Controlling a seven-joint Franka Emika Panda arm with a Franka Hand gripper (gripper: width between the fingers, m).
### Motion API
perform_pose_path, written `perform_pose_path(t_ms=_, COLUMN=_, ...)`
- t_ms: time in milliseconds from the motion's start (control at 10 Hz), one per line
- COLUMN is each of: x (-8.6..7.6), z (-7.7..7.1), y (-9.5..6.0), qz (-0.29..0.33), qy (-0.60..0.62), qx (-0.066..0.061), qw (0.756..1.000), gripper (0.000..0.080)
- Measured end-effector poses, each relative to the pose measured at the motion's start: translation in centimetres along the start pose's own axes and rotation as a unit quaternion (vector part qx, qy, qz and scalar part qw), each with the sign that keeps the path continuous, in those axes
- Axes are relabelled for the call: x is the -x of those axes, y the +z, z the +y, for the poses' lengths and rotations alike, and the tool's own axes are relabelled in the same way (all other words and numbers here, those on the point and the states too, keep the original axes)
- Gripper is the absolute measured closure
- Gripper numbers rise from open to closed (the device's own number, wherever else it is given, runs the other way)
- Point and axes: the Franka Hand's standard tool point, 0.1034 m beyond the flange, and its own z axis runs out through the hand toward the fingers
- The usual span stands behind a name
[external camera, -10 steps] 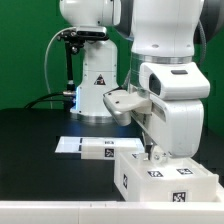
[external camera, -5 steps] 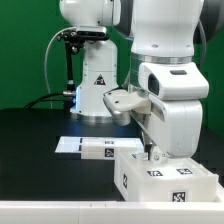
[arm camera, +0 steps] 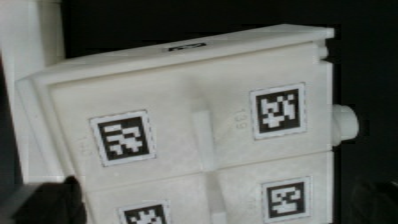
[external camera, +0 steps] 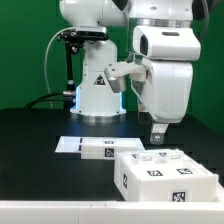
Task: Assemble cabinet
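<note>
Claw hovers just above the cabinet; it is released.

The wrist view's edge crops the cabinet; the tool is open.

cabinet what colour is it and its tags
The cabinet is white, its marker tags black-and-white squares; clearest in the wrist view.
</note>
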Motion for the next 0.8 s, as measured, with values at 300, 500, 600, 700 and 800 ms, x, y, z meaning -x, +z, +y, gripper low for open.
perform_pose_path(t_ms=300, x=0.04, z=-0.01, y=0.06, qz=0.000, qy=0.000, qx=0.000, qw=1.000, gripper=0.0002)
perform_pose_path(t_ms=500, x=0.06, z=-0.01, y=0.07, qz=0.000, qy=0.001, qx=0.000, qw=1.000, gripper=0.0002)
perform_pose_path(t_ms=600, x=0.08, z=-0.02, y=0.08, qz=0.000, qy=0.001, qx=-0.001, qw=1.000, gripper=0.0002)
perform_pose_path(t_ms=700, x=0.14, z=-0.02, y=0.06, qz=0.000, qy=0.002, qx=0.000, qw=1.000, gripper=0.0002)
perform_pose_path(t_ms=800, x=0.55, z=-0.49, y=0.11, qz=0.001, qy=0.023, qx=0.003, qw=1.000, gripper=0.0002)
